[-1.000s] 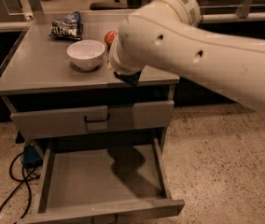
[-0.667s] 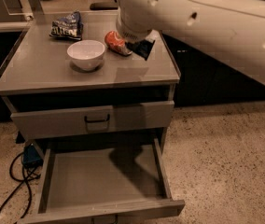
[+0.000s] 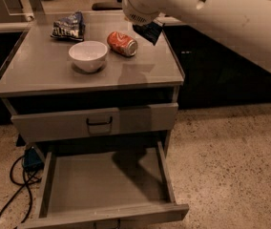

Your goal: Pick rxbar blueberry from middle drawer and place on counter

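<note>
The rxbar blueberry (image 3: 148,31), a small dark blue wrapper, hangs tilted under the end of my white arm. It is in the air above the back right part of the counter (image 3: 145,68). My gripper (image 3: 144,26) is mostly hidden by the arm's wrist and is shut on the bar. The middle drawer (image 3: 104,181) is pulled wide open below, and its grey floor is bare.
On the counter stand a white bowl (image 3: 88,55), a red soda can (image 3: 122,44) lying on its side, and a blue chip bag (image 3: 68,26) at the back. The drawer above (image 3: 97,122) is closed. Black cables (image 3: 12,178) lie on the floor at the left.
The arm has risen and moved back and right with the bar, from the counter's front edge to above its back right. The soda can is now uncovered.
</note>
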`<state>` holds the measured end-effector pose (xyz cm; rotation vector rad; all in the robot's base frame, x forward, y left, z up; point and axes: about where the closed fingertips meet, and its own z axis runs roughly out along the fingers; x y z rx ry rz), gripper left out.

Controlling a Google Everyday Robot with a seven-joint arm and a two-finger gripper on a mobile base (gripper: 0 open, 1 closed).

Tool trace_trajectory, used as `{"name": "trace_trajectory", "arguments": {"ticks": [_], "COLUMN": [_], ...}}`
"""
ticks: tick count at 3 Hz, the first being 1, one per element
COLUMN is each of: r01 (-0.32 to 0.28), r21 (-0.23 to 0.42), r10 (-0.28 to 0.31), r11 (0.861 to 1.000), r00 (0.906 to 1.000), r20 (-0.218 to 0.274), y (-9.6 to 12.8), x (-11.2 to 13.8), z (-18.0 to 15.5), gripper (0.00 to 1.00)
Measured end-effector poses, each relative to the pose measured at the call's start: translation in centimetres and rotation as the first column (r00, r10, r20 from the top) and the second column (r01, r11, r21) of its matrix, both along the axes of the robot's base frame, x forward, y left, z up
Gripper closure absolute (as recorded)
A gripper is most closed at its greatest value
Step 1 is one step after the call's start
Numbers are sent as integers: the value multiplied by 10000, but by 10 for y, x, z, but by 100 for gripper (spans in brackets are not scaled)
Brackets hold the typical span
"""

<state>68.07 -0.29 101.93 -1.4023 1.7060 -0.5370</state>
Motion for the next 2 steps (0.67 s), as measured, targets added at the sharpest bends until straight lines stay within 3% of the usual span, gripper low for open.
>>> {"name": "trace_trajectory", "arguments": {"ticks": [1,2], "r01": [-110,-728], "r21": [-419,-1279], "r10": [98,434], "r11": [9991,9891], "r00": [9996,9747], "r20": [-282,-2191], "y": [-3,15], "x": [19,61], "z": [3,-48], "gripper": [100,100]}}
